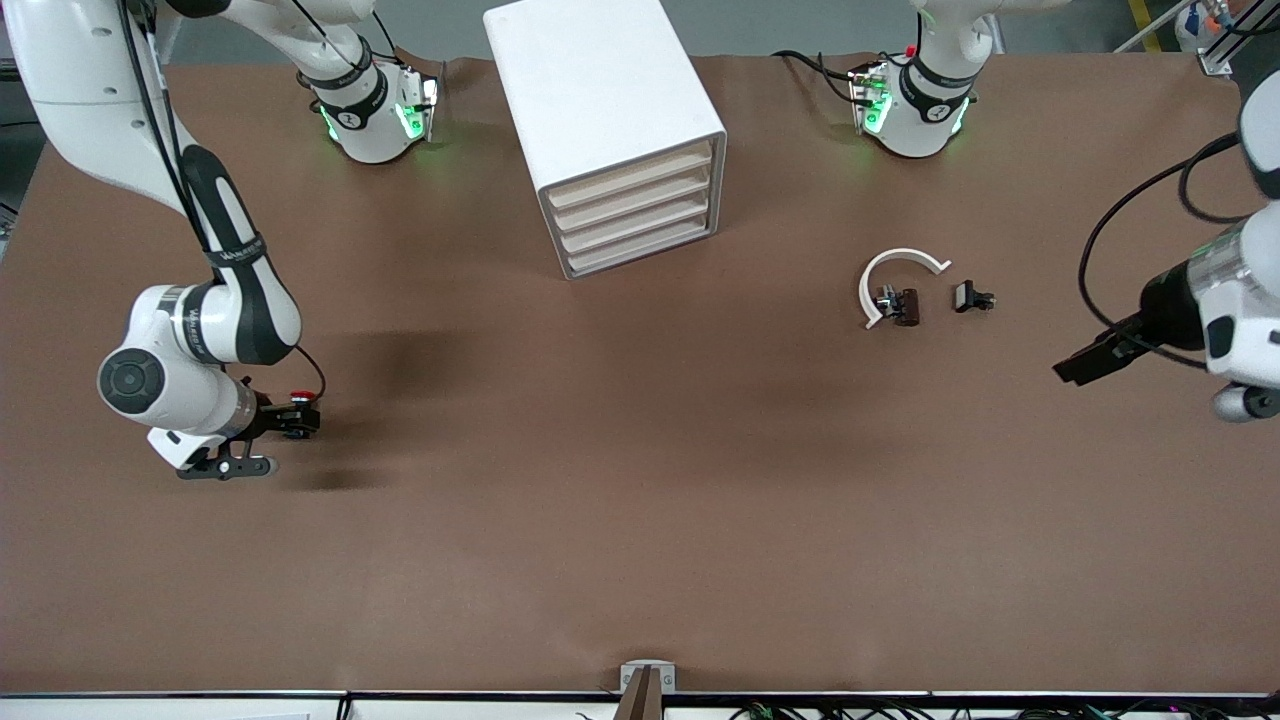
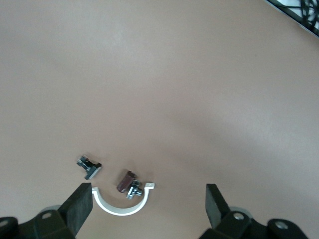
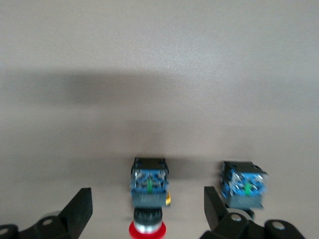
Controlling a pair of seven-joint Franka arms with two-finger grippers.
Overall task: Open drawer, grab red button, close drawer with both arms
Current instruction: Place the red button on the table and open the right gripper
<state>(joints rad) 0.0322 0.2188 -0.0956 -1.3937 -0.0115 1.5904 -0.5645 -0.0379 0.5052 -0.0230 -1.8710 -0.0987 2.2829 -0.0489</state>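
The small red-capped push button (image 3: pixel 148 199) with its black and blue body sits on the brown table (image 1: pixel 620 480) at the right arm's end, between the spread, empty fingers of the right gripper (image 3: pixel 144 211), with a second blue-bodied button (image 3: pixel 243 185) just beside it. The left gripper (image 2: pixel 148 209), also spread and empty, hangs over the left arm's end near a white curved plastic clip (image 1: pixel 893 272). The white four-drawer cabinet (image 1: pixel 610 130), all drawers shut, stands between the arm bases.

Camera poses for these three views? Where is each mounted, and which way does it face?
Front: high across the table, facing the bases; right arm, left arm and drawer cabinet show.
Left wrist: on that arm, looking down past open left hand at white half ring.
Right wrist: likewise, open right hand straddling the button.
Front shares white half ring and button.
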